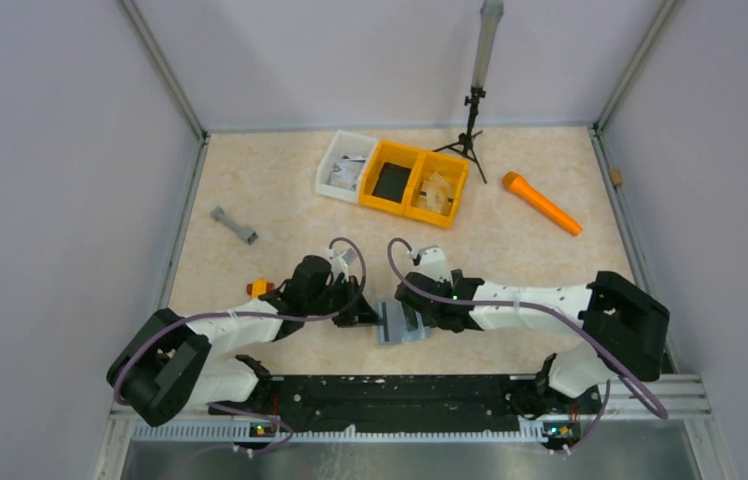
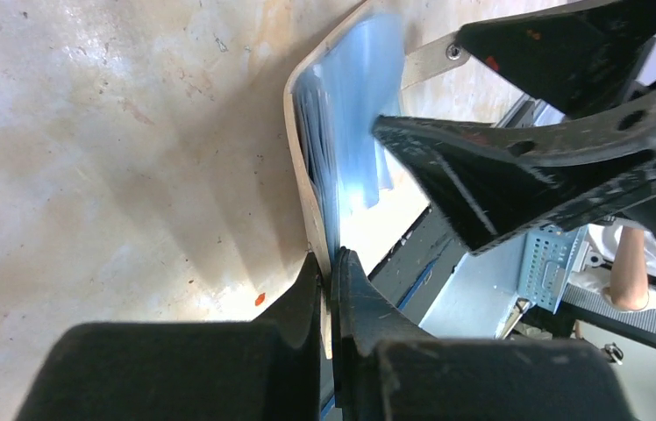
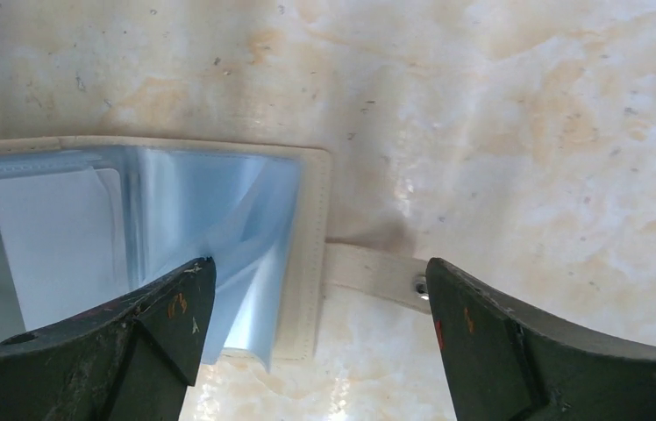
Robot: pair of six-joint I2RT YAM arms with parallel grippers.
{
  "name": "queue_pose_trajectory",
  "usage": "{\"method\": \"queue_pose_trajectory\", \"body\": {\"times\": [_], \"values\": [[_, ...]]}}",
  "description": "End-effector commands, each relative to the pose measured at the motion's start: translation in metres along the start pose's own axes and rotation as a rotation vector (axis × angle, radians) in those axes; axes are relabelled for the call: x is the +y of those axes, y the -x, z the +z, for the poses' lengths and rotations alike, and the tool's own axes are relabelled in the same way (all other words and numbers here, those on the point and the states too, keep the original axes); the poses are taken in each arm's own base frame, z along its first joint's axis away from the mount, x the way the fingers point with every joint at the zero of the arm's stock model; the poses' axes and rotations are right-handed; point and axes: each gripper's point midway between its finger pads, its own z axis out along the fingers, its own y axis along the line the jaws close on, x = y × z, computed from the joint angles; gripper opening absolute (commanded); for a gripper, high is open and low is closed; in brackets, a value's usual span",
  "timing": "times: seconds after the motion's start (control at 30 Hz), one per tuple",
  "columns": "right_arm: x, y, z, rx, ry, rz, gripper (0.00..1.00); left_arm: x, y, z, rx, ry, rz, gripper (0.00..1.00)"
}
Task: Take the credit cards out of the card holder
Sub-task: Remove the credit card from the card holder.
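The card holder (image 1: 400, 325) sits low in the middle of the top view, between the two claws and held up with its open face upward. In the left wrist view its beige cover rises from the bottom centre toward the top of the frame, with pale blue clear sleeves (image 2: 351, 105) fanned to the right of it. The left gripper (image 2: 329, 263) is closed tight on the cover's lower edge, which is pinched between its two black fingers. The right gripper (image 3: 317, 267) is spread wide and holds nothing. In its own view one finger, at lower left, overlaps the blue sleeves (image 3: 219, 210), and the other stands at lower right, past the beige strap (image 3: 368, 267) with its metal snap. Whether the lower-left finger touches the sleeves cannot be told. Seen from above, both arms reach inward from the lower corners, forearms nearly level, so the left gripper (image 1: 368, 315) and right gripper (image 1: 422, 318) face each other across the holder. The table (image 1: 280, 190) is beige and marbled, closed in by pale walls. In the upper middle stand a white bin (image 1: 328, 180) and a yellow bin (image 1: 412, 190) side by side, with a black tripod (image 1: 470, 135) just right of them. An orange stick (image 1: 543, 203) lies at upper right and a grey bar (image 1: 234, 225) at left — both well apart from the holder.
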Motion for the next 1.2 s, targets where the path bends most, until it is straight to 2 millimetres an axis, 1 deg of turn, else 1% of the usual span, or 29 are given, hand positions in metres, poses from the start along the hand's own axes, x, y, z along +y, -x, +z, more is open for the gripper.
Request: {"method": "queue_pose_trajectory", "body": {"times": [0.0, 0.23, 0.3, 0.33, 0.37, 0.4, 0.47, 0.6, 0.63, 0.7, 0.73, 0.77, 0.87, 0.93, 1.0, 1.17], "values": [[-0.023, 0.02, -0.026, -0.077, -0.061, 0.015, 0.91, -0.011, 0.008, -0.003, -0.013, -0.016, 0.048, 0.0], [-0.045, 0.029, -0.058, -0.143, -0.032, 0.06, 0.92, -0.01, 0.011, -0.006, -0.014, 0.019, 0.055, 0.0], [-0.044, 0.031, -0.066, -0.149, -0.003, 0.07, 0.92, -0.011, 0.012, -0.006, -0.014, 0.016, 0.056, 0.0], [-0.04, 0.033, -0.07, -0.152, 0.029, 0.071, 0.92, -0.012, 0.012, -0.006, -0.014, 0.015, 0.057, 0.0], [-0.034, 0.036, -0.074, -0.159, 0.074, 0.073, 0.9, -0.012, 0.012, -0.006, -0.015, 0.016, 0.056, 0.0], [-0.023, 0.041, -0.078, -0.173, 0.135, 0.078, 0.87, -0.012, 0.012, -0.006, -0.014, 0.015, 0.057, 0.0], [-0.001, 0.048, -0.085, -0.191, 0.26, 0.079, 0.77, -0.012, 0.013, -0.005, -0.017, 0.016, 0.057, 0.0], [0.051, 0.057, -0.099, -0.219, 0.536, 0.119, 0.56, -0.012, 0.013, -0.004, -0.023, 0.004, 0.058, 0.0], [0.061, 0.059, -0.102, -0.225, 0.59, 0.136, 0.53, -0.012, 0.013, -0.004, -0.025, -0.002, 0.056, 0.0], [0.078, 0.059, -0.101, -0.222, 0.662, 0.165, 0.47, -0.013, 0.012, -0.004, -0.029, -0.009, 0.054, 0.0], [0.082, 0.056, -0.096, -0.211, 0.672, 0.179, 0.44, -0.013, 0.012, -0.004, -0.028, -0.008, 0.052, 0.0], [0.085, 0.055, -0.091, -0.204, 0.673, 0.2, 0.4, -0.012, 0.012, -0.004, -0.029, -0.006, 0.053, 0.0], [0.086, 0.043, -0.067, -0.153, 0.636, 0.255, 0.28, -0.01, 0.011, -0.004, -0.027, 0.003, 0.053, 0.0], [0.082, 0.032, -0.053, -0.114, 0.617, 0.283, 0.22, -0.007, 0.011, -0.003, -0.024, 0.012, 0.053, 0.01], [0.073, 0.022, -0.042, -0.099, 0.591, 0.307, 0.19, -0.004, 0.01, -0.003, -0.024, 0.021, 0.05, 0.02], [0.048, -0.002, -0.024, -0.059, 0.476, 0.288, 0.16, 0.0, 0.008, -0.002, -0.022, 0.033, 0.046, 0.09]]}}
